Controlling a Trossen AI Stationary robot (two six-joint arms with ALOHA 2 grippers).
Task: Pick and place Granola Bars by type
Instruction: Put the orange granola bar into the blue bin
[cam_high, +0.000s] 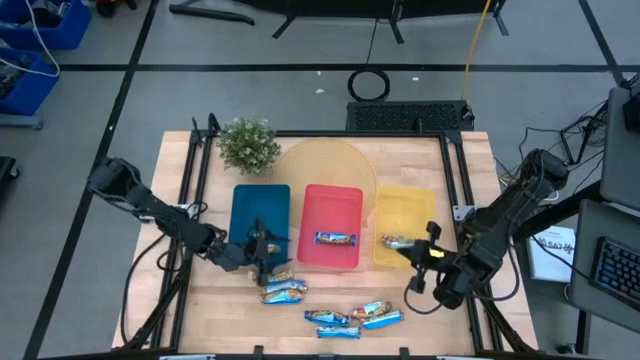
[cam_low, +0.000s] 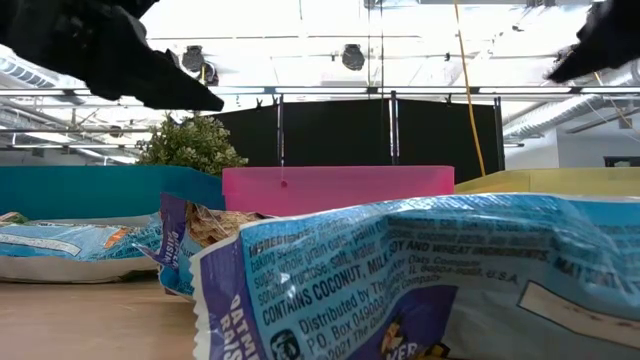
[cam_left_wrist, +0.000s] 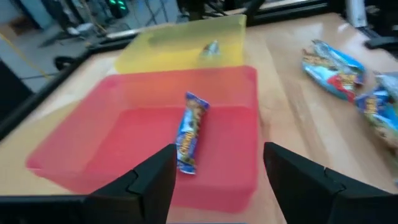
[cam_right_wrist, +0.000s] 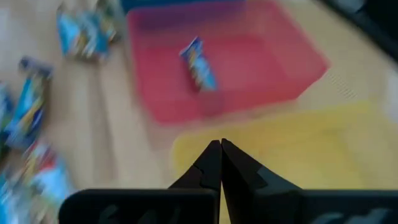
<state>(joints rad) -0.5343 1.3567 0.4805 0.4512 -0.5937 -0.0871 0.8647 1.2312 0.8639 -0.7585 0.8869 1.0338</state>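
Pale wood forms the table (cam_high: 330, 295) where two dark robot arms work over three plastic trays set side by side: a blue tray (cam_high: 260, 212), a red tray (cam_high: 333, 205) and a yellow tray (cam_high: 405, 212). One granola bar (cam_high: 335, 238) in a blue wrapper lies inside the red tray, near its front wall, and shows again in the left wrist view (cam_left_wrist: 190, 132) and the right wrist view (cam_right_wrist: 199, 62). Another bar (cam_high: 397, 241) rests in the yellow tray, at the corner next to the red tray. Three more bars (cam_high: 282, 288) lie together on the bare wood just in front of the red tray's blue-side corner, and a further loose cluster of bars (cam_high: 352, 318) sits farther forward of the red tray. The left gripper (cam_high: 266, 252) hangs over the front edge of the blue tray, beside the red tray, its fingers (cam_left_wrist: 155, 180) spread apart with nothing between them. The right gripper (cam_high: 425, 245) sits above the front edge of the yellow tray, its fingers (cam_right_wrist: 211, 168) pressed together and empty. A small potted plant (cam_high: 247, 145) stands behind the blue tray, and a round yellowish mat (cam_high: 320, 165) lies behind the red tray. In the low view, one wrapper (cam_low: 430, 280) with printed ingredient text fills the foreground.
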